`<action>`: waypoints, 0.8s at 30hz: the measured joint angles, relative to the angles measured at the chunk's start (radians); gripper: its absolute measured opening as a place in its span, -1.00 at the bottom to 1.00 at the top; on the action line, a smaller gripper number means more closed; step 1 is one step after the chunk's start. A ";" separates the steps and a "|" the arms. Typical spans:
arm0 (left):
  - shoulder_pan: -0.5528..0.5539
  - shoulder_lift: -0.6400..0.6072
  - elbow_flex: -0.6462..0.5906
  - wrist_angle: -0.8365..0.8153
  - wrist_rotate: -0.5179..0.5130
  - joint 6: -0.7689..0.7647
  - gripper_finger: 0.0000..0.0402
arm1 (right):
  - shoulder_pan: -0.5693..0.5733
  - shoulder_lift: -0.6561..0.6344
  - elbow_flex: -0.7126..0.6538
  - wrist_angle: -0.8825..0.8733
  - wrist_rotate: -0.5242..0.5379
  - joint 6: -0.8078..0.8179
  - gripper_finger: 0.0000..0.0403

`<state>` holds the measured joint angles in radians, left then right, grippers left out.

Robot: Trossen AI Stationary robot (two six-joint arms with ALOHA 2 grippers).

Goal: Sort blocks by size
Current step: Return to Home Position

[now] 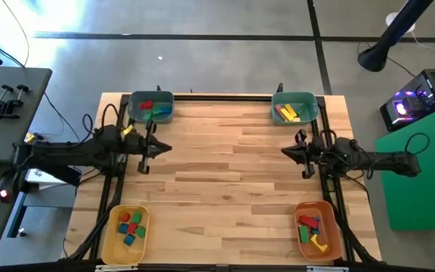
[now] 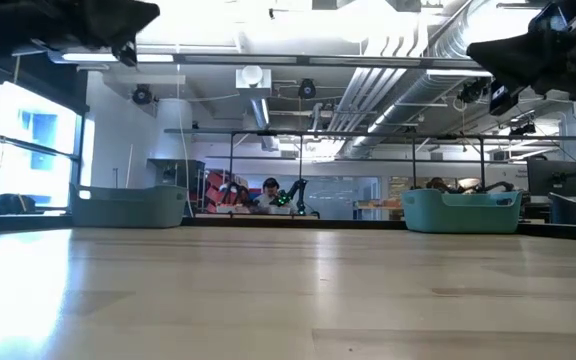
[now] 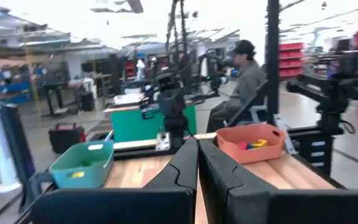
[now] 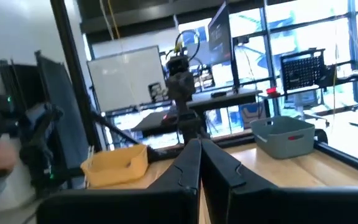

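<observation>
1. The left gripper (image 1: 165, 148) has its jaws pressed together with nothing between them. In the left wrist view its two dark fingers (image 3: 180, 169) meet at the tips.
2. The right gripper (image 1: 287, 151) is closed on nothing as well. In the right wrist view its fingers (image 4: 185, 169) touch along their inner edges.
3. Both grippers hang above the table (image 1: 225, 189) and touch nothing. The left one is over the left side and the right one over the right side. Their tips point at each other across the bare middle, well apart.
4. Every one of the blocks (image 1: 130, 225) in view lies inside a bin, and the bins stand at the table's four corners.
5. The yellow bin (image 1: 123, 255) sits at the near-left corner and holds red, blue and green pieces.
6. The orange bin (image 1: 317, 205) sits at the near-right corner and holds red, green, blue and yellow pieces.
7. The far-left teal bin (image 1: 151, 95) holds red and green pieces. It is just beyond the left arm's wrist.
8. The far-right teal bin (image 1: 293, 95) holds yellow and pink pieces.
9. Past the right edge of the table, the left wrist view shows a person (image 3: 244, 74) in a cap, seated side-on in the room.
</observation>
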<state>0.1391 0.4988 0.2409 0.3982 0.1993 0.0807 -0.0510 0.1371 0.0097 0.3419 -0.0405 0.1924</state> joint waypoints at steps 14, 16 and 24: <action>-0.007 -0.227 -0.011 -0.272 -0.094 -0.027 -1.00 | 0.107 0.000 0.000 -0.004 0.052 -0.088 -0.99; -0.007 -0.290 -0.056 -0.260 -0.115 -0.041 -1.00 | 0.109 0.000 0.000 -0.012 0.052 -0.087 -0.99; -0.007 -0.498 -0.229 -0.156 -0.060 -0.079 -1.00 | 0.109 0.000 0.000 -0.024 0.052 -0.086 -0.99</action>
<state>0.1318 0.0013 0.0116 0.2418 0.1398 0.0020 0.0582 0.1374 0.0093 0.3180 0.0116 0.1067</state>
